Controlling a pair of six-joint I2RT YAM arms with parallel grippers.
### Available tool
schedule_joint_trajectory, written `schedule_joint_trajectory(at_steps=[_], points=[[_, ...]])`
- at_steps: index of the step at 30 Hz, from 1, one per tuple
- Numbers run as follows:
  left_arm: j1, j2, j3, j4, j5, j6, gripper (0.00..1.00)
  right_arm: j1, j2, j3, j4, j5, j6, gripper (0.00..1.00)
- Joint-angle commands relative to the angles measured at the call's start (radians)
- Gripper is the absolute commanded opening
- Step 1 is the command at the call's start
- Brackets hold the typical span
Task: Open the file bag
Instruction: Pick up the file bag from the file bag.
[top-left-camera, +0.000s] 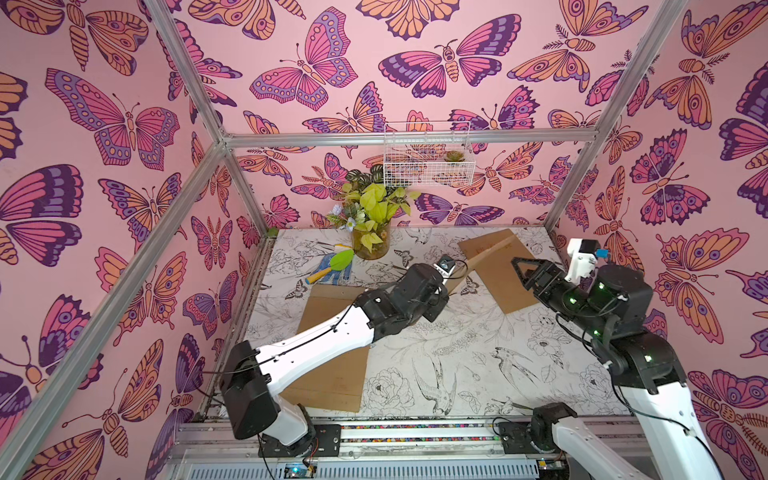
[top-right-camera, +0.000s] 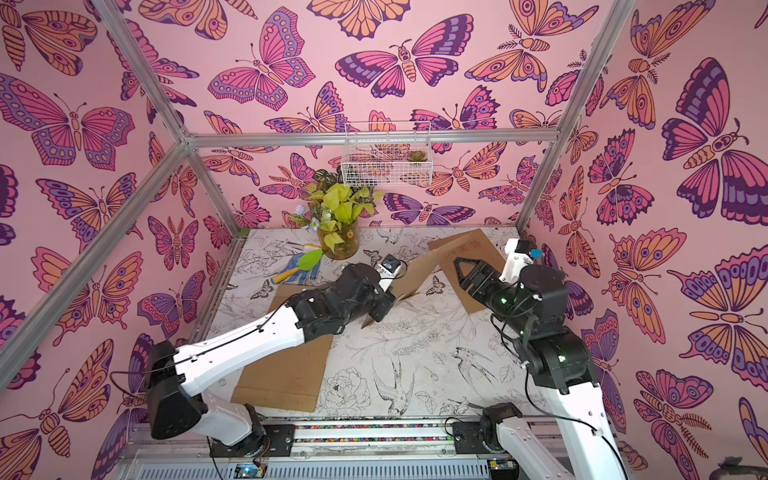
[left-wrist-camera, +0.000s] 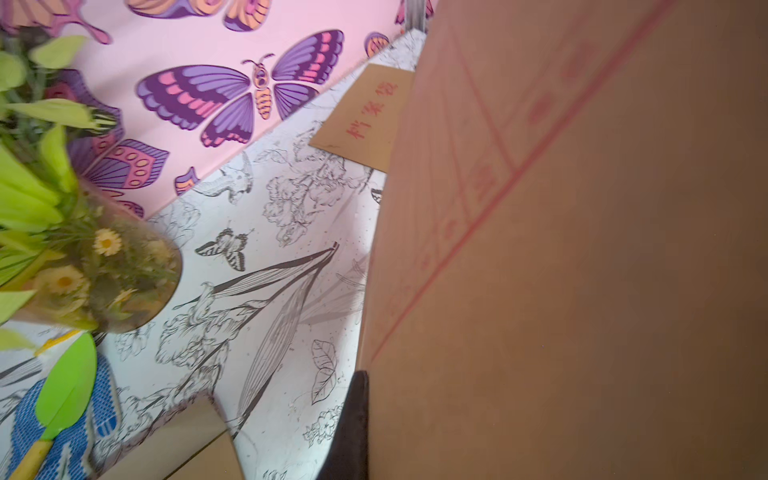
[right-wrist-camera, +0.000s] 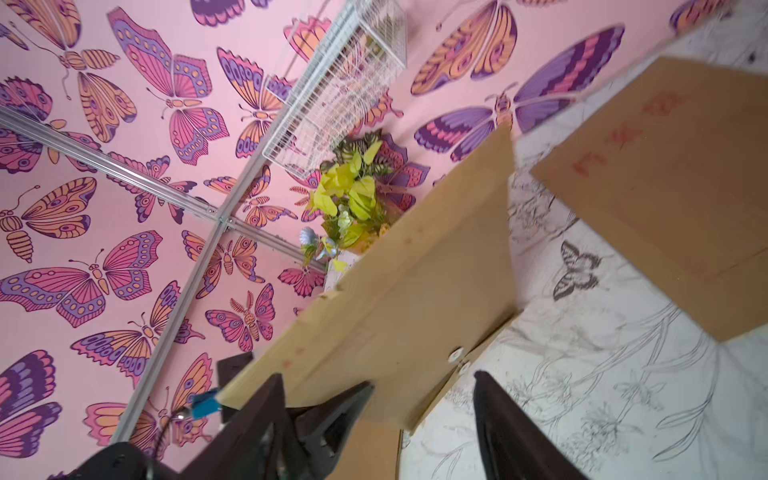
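1. Top views: left gripper (top-right-camera: 381, 309) is pressed tight on the near end of a brown file bag (top-right-camera: 419, 270). The bag is up off the table (top-right-camera: 415, 353) mid-scene, tilted toward the back right. Right gripper (top-right-camera: 459, 274) is spread and holds nothing, over a second bag (top-right-camera: 476, 246) lying flat at the back right. A third bag (top-right-camera: 286, 374) lies front left, crossed by the left arm. Also a flower vase (top-right-camera: 338, 245), a green trowel (top-right-camera: 309, 261) on a blue glove (top-right-camera: 297, 262), and a wire basket (top-right-camera: 386, 160) on the wall.
2. Left wrist: the held file bag blocks half the frame. It has red ruled lines, its print too blurred to read. The second bag reads "档案袋" in red.
3. Right wrist: fingers (right-wrist-camera: 494, 411) are wide apart. The held bag's corner, with two white closure discs (right-wrist-camera: 456, 355), shows between them; contact cannot be told.
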Motion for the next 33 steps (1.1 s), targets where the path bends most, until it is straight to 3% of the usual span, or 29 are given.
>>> schedule_joint_trajectory(at_steps=[1, 6, 10, 16, 23, 33], points=[[0.067, -0.098, -0.018, 0.007, 0.109, -0.097, 0.01, 0.0, -0.032, -0.043, 0.065, 0.067, -0.119, 0.81], [0.181, -0.223, -0.009, 0.05, 0.266, -0.216, 0.02, 0.002, -0.001, -0.077, 0.128, -0.058, -0.115, 0.88], [0.213, -0.286, -0.018, 0.116, 0.308, -0.253, 0.02, 0.001, 0.044, -0.158, 0.281, -0.155, -0.039, 0.91], [0.232, -0.352, -0.011, 0.237, 0.337, -0.319, 0.02, 0.011, 0.126, -0.304, 0.652, -0.264, 0.213, 0.98], [0.232, -0.402, -0.008, 0.422, 0.309, -0.401, 0.02, 0.111, 0.222, -0.334, 0.988, -0.258, 0.325, 0.97], [0.234, -0.417, -0.01, 0.557, 0.247, -0.514, 0.02, 0.202, 0.315, -0.308, 1.237, -0.242, 0.39, 0.95]])
